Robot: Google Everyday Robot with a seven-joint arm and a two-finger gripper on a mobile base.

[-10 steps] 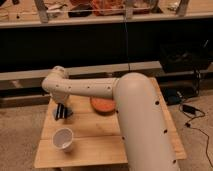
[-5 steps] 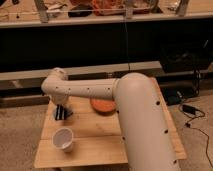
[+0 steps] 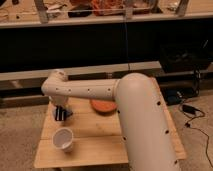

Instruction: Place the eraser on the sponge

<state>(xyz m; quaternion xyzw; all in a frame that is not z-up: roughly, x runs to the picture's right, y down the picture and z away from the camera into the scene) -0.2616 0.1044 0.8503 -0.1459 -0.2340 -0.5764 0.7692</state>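
Camera view: the gripper [image 3: 60,114] hangs low over the wooden table [image 3: 100,146] near its far left corner, behind the white cup [image 3: 64,139]. It is closed. The sponge [image 3: 69,114] is seen as a blue-grey patch just beside it. The eraser cannot be made out. The orange bowl [image 3: 102,106] is partly covered by the arm [image 3: 90,90].

Arm [image 3: 90,90] covers the orange bowl's [image 3: 100,107] right part; gripper [image 3: 60,114] hangs over table's [image 3: 95,136] left.
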